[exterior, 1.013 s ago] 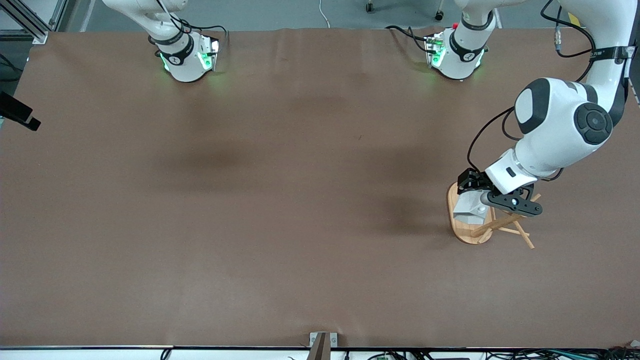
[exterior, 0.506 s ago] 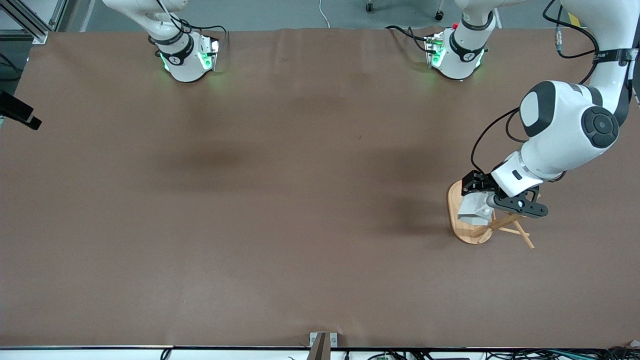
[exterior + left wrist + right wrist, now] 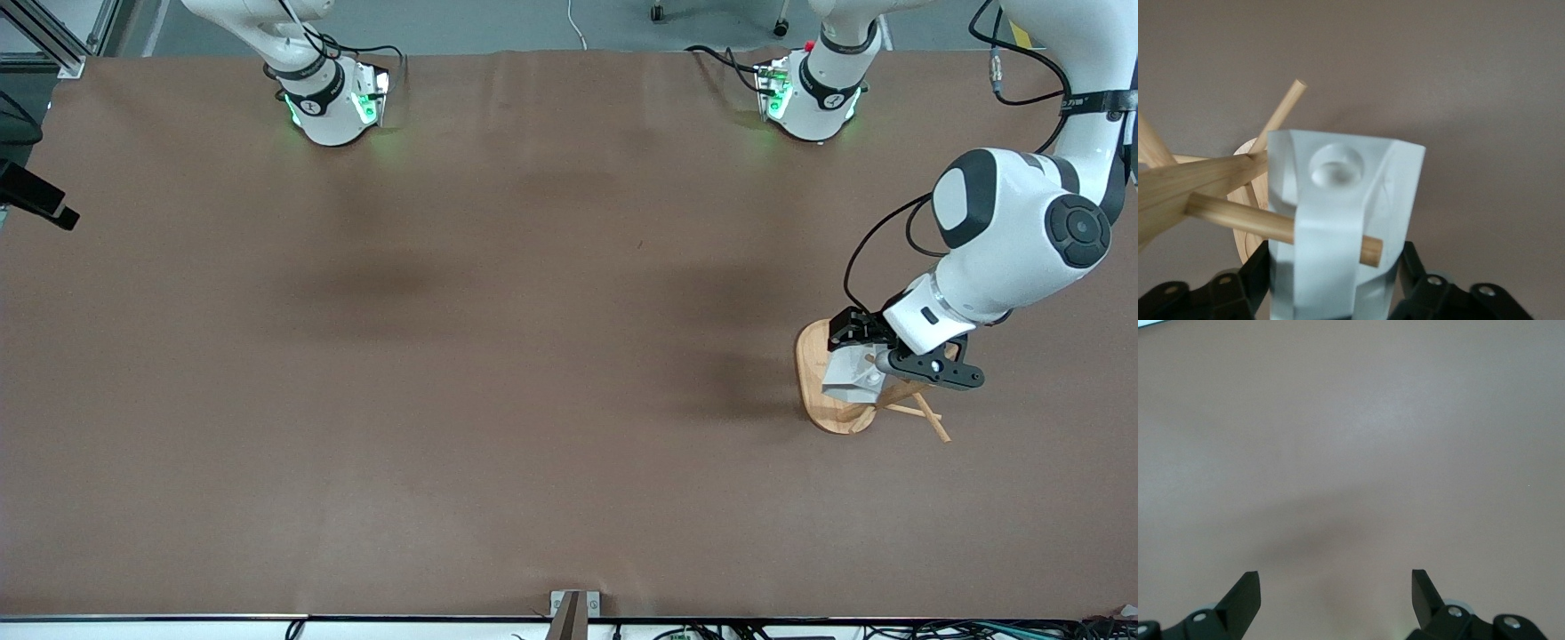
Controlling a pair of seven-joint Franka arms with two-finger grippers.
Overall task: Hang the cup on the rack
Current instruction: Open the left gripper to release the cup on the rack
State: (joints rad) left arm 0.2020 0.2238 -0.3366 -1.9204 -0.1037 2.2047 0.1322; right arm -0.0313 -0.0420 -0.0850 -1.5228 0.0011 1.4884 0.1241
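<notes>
The white faceted cup [image 3: 847, 375] is held in my left gripper [image 3: 855, 345], which is shut on it over the bamboo rack [image 3: 820, 404] near the left arm's end of the table. In the left wrist view the black fingers [image 3: 1255, 275] clamp the cup [image 3: 1345, 193] on both sides. One peg [image 3: 1238, 213] runs under the cup's tab and its tip comes out past the tab. Another peg [image 3: 1281, 113] angles up beside the cup. My right gripper [image 3: 1335, 593] is open and empty over bare table; its black fingers show at the left edge of the front view.
The rack's oval base [image 3: 1245, 233] lies below the cup, and more pegs [image 3: 929, 418] stick out toward the front camera. The brown table [image 3: 533, 356] spreads wide around it. Both arm bases [image 3: 329, 102] stand along the table's back edge.
My left gripper has carried the cup a little toward the rack's post and the left arm's end of the table, along the peg. The right arm has not moved.
</notes>
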